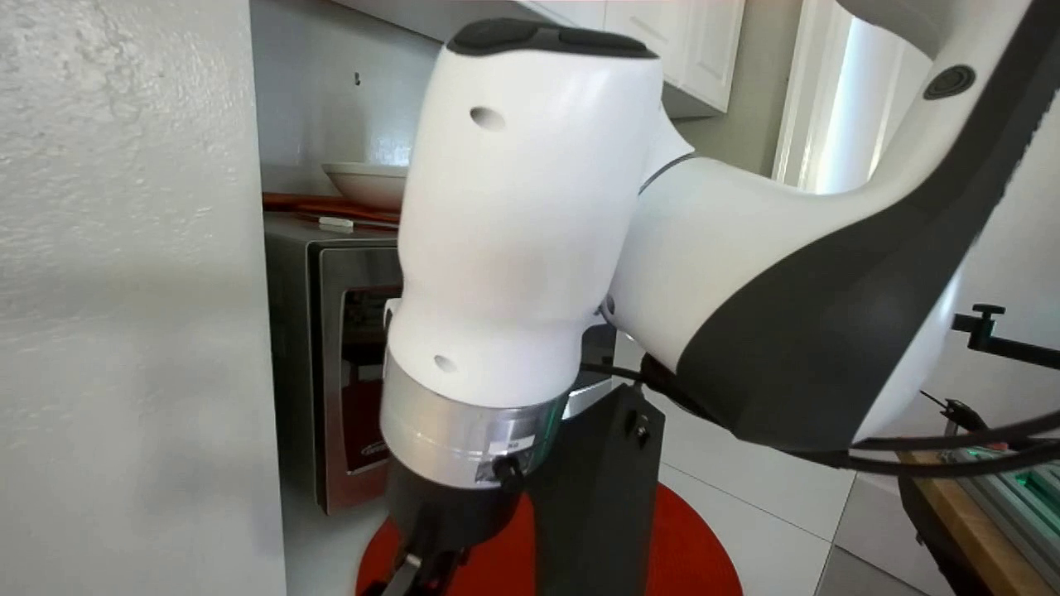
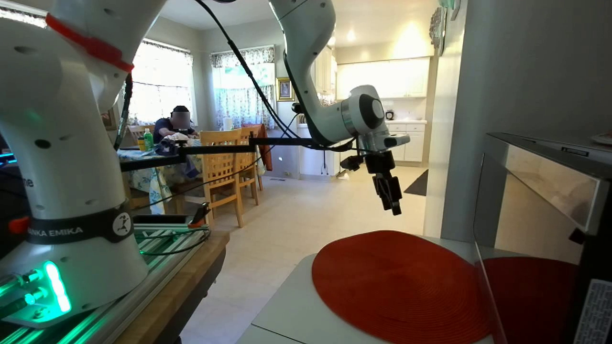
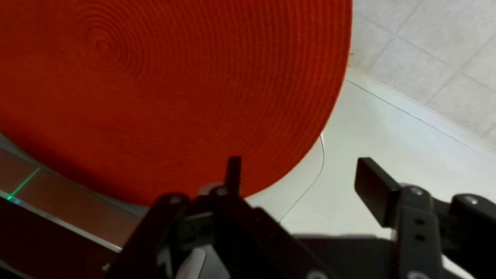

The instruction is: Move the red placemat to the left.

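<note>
The red round placemat (image 2: 401,286) lies flat on a white surface (image 2: 287,310). It also shows in an exterior view (image 1: 691,546), partly hidden by the arm, and fills much of the wrist view (image 3: 186,97). My gripper (image 3: 300,174) is open with nothing between its fingers. In the wrist view its left finger overlaps the placemat's rounded edge and its right finger is over bare white surface. In an exterior view the gripper (image 2: 393,210) hangs tilted down, above and apart from the placemat's far edge. In an exterior view the gripper (image 1: 406,571) is cut off at the bottom.
A microwave (image 1: 356,488) stands beside the placemat; its glossy door (image 2: 530,282) reflects the red. A bowl (image 1: 364,184) sits on top of it. A wall (image 1: 132,290) stands close by. The white surface ends at an edge above the tiled floor (image 3: 434,54). A person (image 2: 174,125) sits far back.
</note>
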{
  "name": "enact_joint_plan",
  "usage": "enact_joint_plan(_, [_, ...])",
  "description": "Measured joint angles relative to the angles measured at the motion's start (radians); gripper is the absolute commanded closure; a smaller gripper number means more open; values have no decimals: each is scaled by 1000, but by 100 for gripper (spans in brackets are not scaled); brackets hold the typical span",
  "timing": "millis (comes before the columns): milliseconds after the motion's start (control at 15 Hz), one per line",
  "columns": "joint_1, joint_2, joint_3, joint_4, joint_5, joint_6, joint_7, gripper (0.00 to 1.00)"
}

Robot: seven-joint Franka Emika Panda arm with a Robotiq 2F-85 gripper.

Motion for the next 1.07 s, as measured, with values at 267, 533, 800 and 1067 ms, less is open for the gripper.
enact_joint_plan(267, [-9, -19, 1, -1, 90, 79, -84, 0])
enact_joint_plan(533, [-46, -62, 22, -10, 287, 103, -233, 0])
enact_joint_plan(800, [-97, -130, 42, -33, 467, 86, -358, 0])
enact_joint_plan(1067, [-102, -213, 17, -40, 515, -117, -370, 0])
